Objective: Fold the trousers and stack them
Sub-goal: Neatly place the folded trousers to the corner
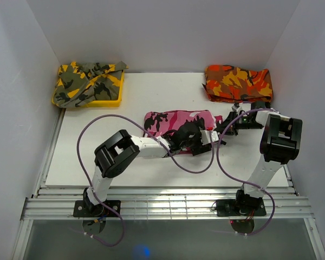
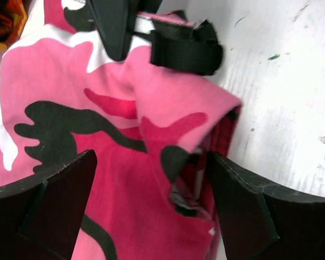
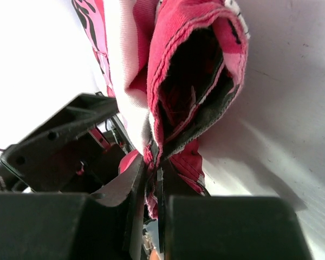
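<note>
The pink, white and black camouflage trousers [image 1: 176, 122] lie bunched in a folded bundle at the middle of the white board. My right gripper [image 1: 228, 125] is at the bundle's right end, shut on a cloth edge [image 3: 154, 168] and holding the folded layers up [image 3: 195, 70]. My left gripper [image 1: 206, 138] is at the bundle's near right edge. Its jaws are open and straddle the folded pink cloth [image 2: 141, 162], one finger [image 2: 59, 200] on each side. The right gripper's black finger [image 2: 116, 27] shows at the top of the left wrist view, beside a black strap [image 2: 187, 49].
A yellow-olive camouflage garment [image 1: 89, 81] lies on a yellow tray [image 1: 105, 102] at the back left. An orange-red camouflage garment [image 1: 238, 82] lies at the back right. Purple cables [image 1: 197, 169] loop over the board near both arms. White walls enclose the sides.
</note>
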You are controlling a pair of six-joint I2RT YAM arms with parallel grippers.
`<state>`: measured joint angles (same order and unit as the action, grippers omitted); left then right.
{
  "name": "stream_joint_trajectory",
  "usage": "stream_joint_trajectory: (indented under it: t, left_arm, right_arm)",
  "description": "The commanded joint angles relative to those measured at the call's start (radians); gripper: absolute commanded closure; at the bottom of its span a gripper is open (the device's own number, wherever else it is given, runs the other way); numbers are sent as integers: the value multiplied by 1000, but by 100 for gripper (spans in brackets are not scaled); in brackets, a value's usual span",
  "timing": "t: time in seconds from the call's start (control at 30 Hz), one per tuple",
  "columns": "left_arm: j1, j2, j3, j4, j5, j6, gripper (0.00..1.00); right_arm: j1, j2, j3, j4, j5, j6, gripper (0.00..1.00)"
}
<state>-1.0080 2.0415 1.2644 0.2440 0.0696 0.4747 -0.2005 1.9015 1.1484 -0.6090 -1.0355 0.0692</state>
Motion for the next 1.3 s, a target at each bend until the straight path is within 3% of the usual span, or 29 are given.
stream_joint_trajectory:
  t: [0.0,0.17,0.27,0.37,0.53,0.63,0.73,0.87,1.0,1.1,1.27]
  left_arm:
    - [-32,-47,-60,148,10,-38,6]
    - [-40,-139,-181,205,-15,-65,8]
    - [-18,-216,-212,232,2,-99,10]
    - [84,-285,-176,154,160,-260,9]
    - [134,-319,-80,-89,79,-427,10]
    - [134,-313,-48,-166,111,-427,7]
    - [138,-334,-94,-118,128,-420,5]
    - [189,-320,-63,-156,167,-464,5]
    - [223,-313,-59,-181,191,-513,5]
    - [215,-311,-62,-135,264,-518,3]
    - [143,-230,-23,-86,193,-395,2]
  right_arm:
    - [6,-19,7,14,-74,40,92]
    - [6,-12,27,-3,-93,34,92]
    - [7,8,71,-85,-100,-63,92]
    - [7,14,99,-123,-72,-160,92]
    - [10,5,93,-107,-95,-134,92]
    - [18,-19,68,-63,-118,-91,92]
    - [21,-32,77,-49,-95,-77,92]
    - [24,-16,142,-80,79,-85,92]
    - [24,8,149,-52,144,-27,92]
    - [26,37,148,-8,94,17,92]
    - [39,36,72,125,-24,188,92]
